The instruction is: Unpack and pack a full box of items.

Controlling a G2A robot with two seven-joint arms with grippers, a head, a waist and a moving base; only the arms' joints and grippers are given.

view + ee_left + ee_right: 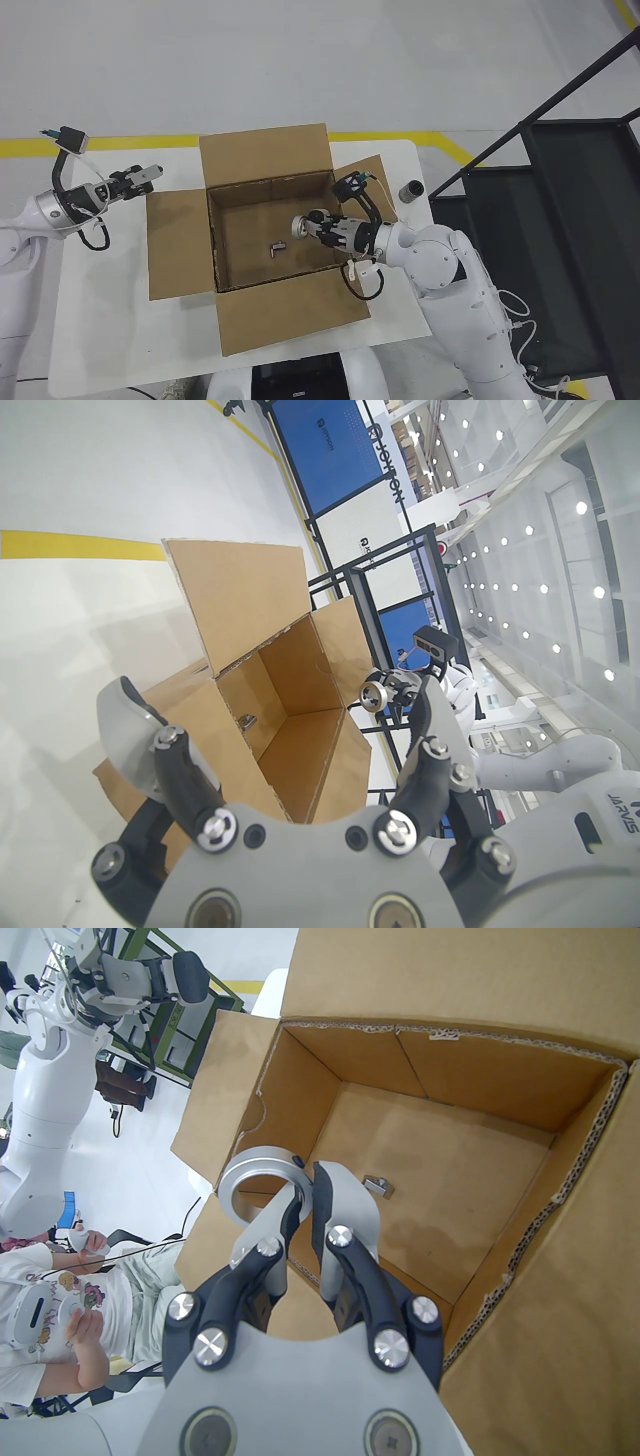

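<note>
An open cardboard box point(180, 245) stands mid-table with its flaps folded out. My right gripper point(306, 1190) hangs above the box's right side, shut on the wall of a silver metal ring point(260, 1168), also seen as the ring point(298, 227) and the ring point(371, 693). One small metal bracket point(277, 247) lies on the box floor, the same bracket point(379, 1186) and bracket point(246, 720). My left gripper point(280, 705) is open with nothing between its fingers, level with the box's left flap; from above the left gripper point(150, 175) sits over the table's left part.
A short grey cylinder point(411, 189) stands on the white table point(120, 320) near its right edge, beyond the right flap. A dark metal frame and shelves point(560, 190) rise right of the table. A yellow floor line point(120, 143) runs behind it.
</note>
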